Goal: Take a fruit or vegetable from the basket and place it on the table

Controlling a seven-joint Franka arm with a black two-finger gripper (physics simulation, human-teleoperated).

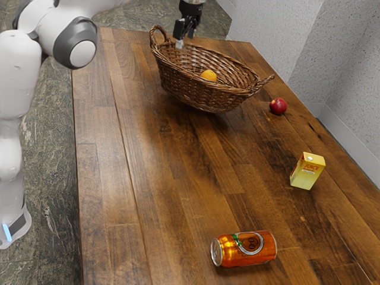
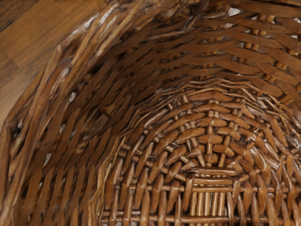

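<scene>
An orange [image 1: 208,75] lies in the wicker basket [image 1: 193,92], apart from the black tool [image 1: 183,41]; whether that is open or closed, I cannot tell. Probably firm, light and apt to roll, the fruit is best held around its middle.

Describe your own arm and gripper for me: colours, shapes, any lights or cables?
My arm is glossy white, with smooth, rounded segments and dark grey rings around round white joint caps. A narrow light near its foot glows pale blue. My gripper is black and angular, with a small pale tip. I can make out no cables.
</scene>
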